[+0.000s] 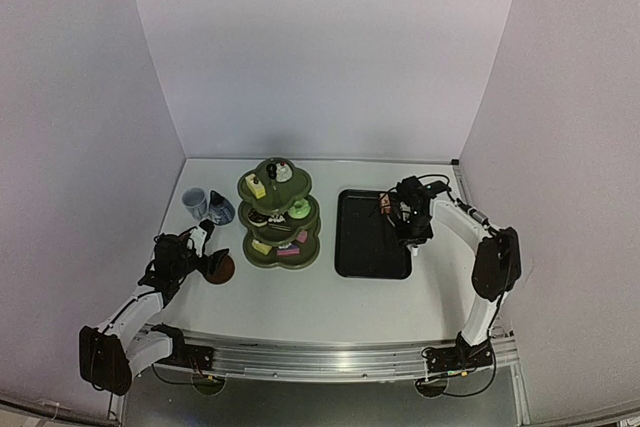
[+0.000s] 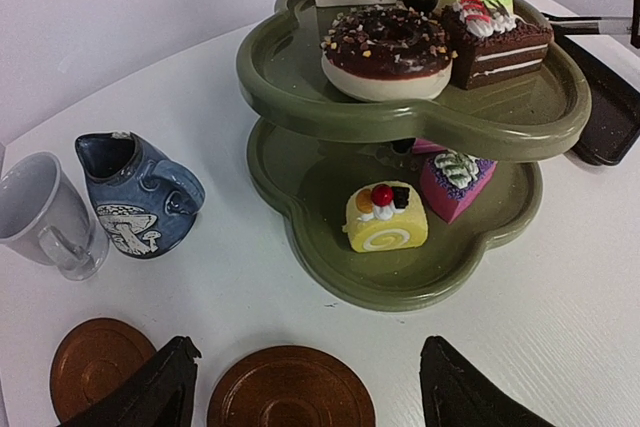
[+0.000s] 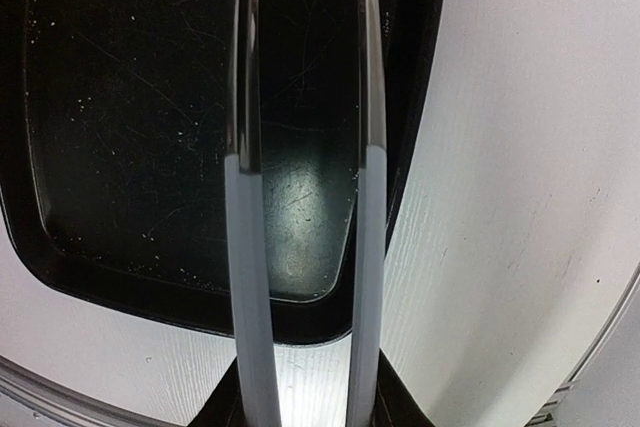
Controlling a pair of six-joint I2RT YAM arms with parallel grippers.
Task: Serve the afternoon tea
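The olive-green three-tier stand (image 1: 280,215) holds several small cakes. The left wrist view shows a chocolate doughnut (image 2: 387,47) and a chocolate slice (image 2: 495,42) on its middle tier (image 2: 300,77), and a yellow roll (image 2: 385,217) and a pink cake (image 2: 457,182) on the bottom tier. The pale cup (image 2: 40,212) and dark-blue pot (image 2: 140,197) stand left of it. My left gripper (image 2: 305,392) is open, its fingers on either side of one brown saucer (image 2: 290,392). A second saucer (image 2: 95,362) lies to the left. My right gripper (image 3: 305,412) is shut on the white tongs (image 3: 245,247).
The black tray (image 1: 370,235) lies right of the stand, with a reddish-orange item at its back right corner, under the tongs. White walls enclose the table on three sides. The metal rail (image 1: 320,359) runs along the near edge.
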